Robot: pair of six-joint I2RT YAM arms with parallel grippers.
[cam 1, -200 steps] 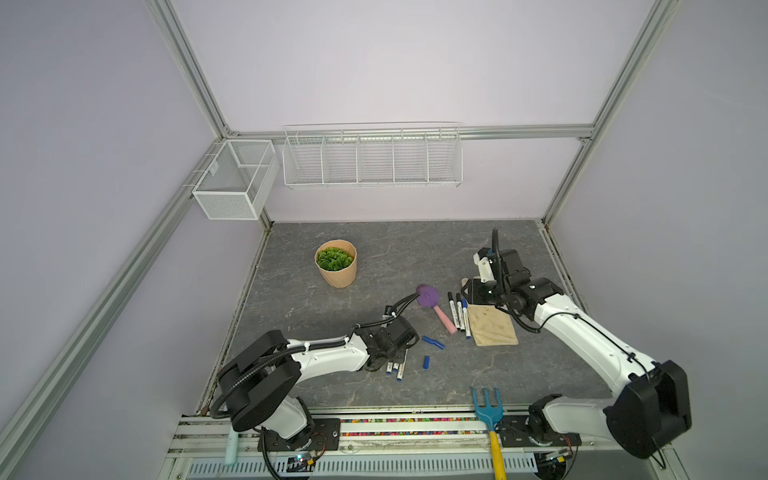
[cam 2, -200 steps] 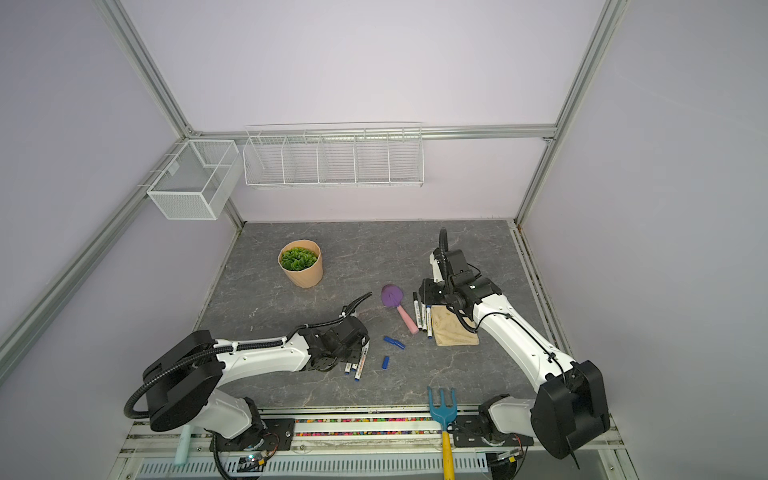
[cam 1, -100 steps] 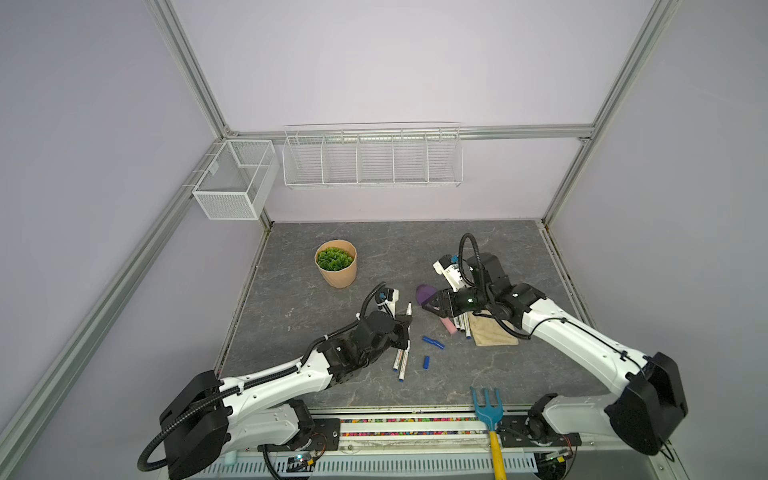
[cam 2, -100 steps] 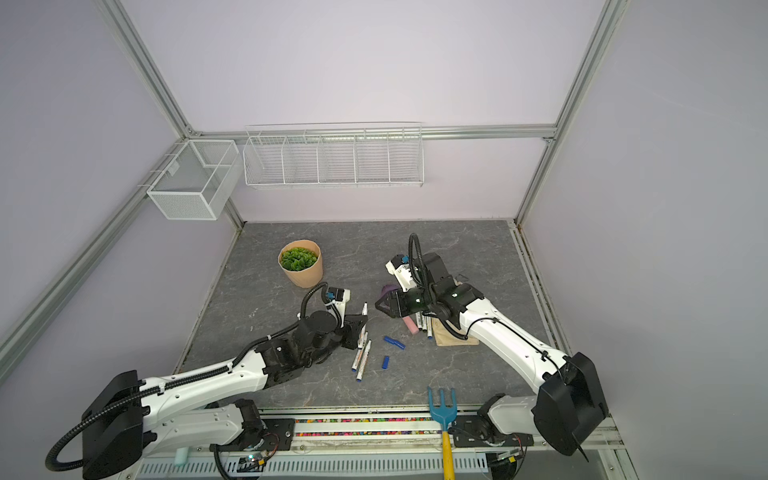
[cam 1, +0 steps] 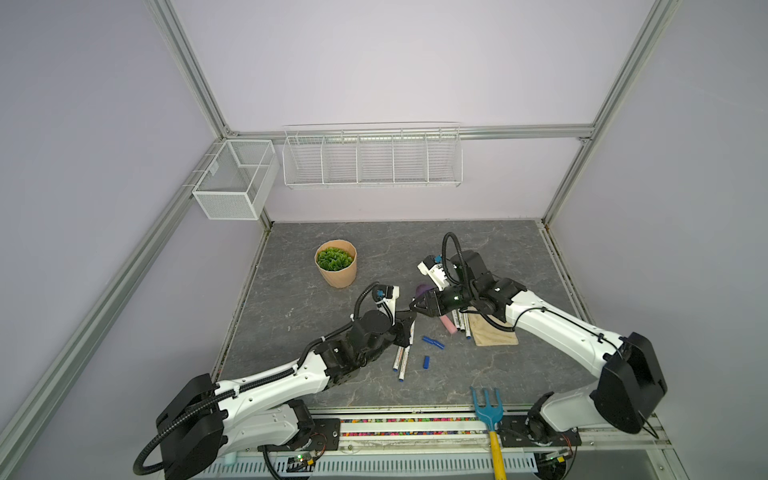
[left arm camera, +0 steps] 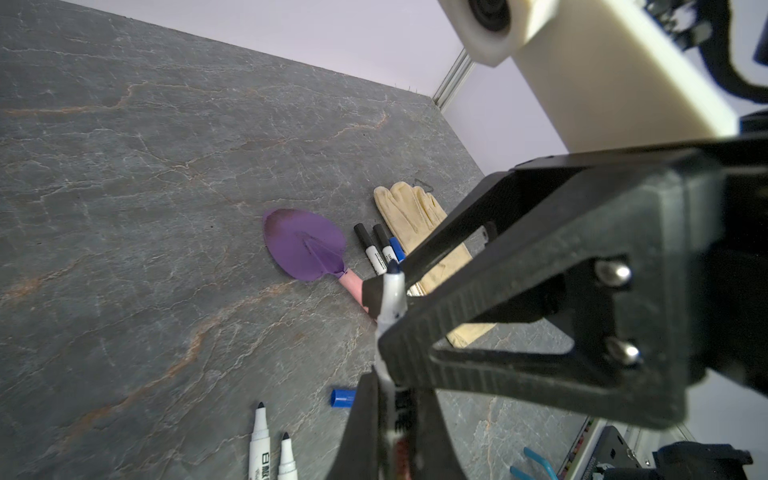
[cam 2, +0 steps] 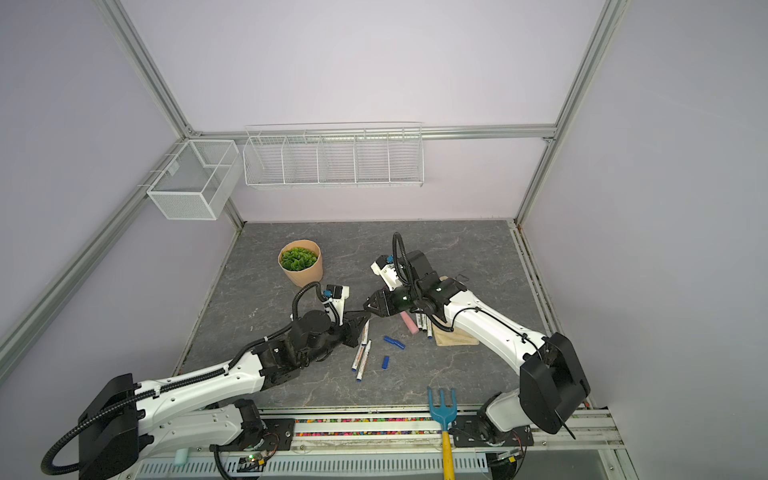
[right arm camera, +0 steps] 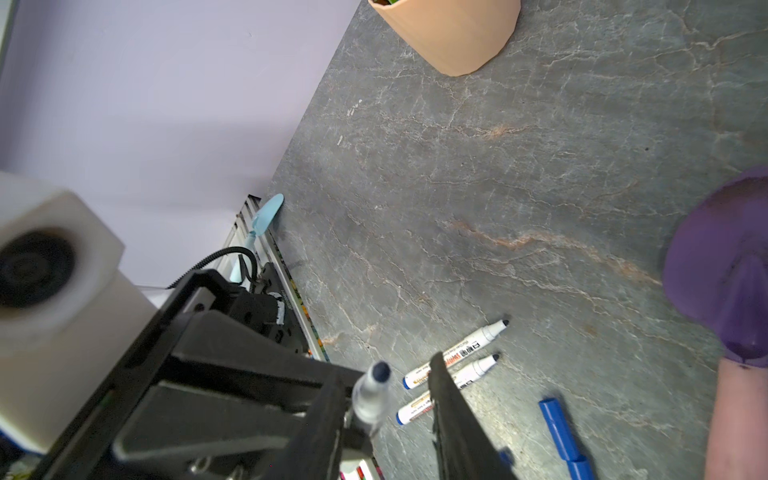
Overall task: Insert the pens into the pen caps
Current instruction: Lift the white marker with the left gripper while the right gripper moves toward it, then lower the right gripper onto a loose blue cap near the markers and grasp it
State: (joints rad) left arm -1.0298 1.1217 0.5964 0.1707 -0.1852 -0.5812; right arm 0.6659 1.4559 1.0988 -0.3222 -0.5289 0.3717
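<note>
Nearest, across the front rail: a rake (cam 1: 486, 409), handle hanging off the table (cam 1: 478, 249). Just behind, two bare pens (right arm camera: 473, 343) side by side, tips uncovered, and three loose blue caps (cam 1: 432, 342) close to them, two end to end. Just past these, the left gripper (cam 1: 409, 322), clamped tight on a pen (left arm camera: 392, 291) with its dark tip raised toward the right gripper (cam 1: 417, 308). There, jaws partway apart, one either side of that tip end; no cap seen in them, and contact with the barrel too hard to tell. Further back, three capped pens (left arm camera: 374, 257) lying together between a trowel (left arm camera: 303, 245) and a glove (left arm camera: 411, 208).

About halfway, by the look of it: three closed, three to go, with a blue cap for each.

Little slack in the middle, both arms nose to nose near the trowel handle. Plenty of bare stone on the left arm's side of the plant pot (cam 1: 337, 276) and along the back wall, well below the wire baskets (cam 1: 372, 160).
</note>
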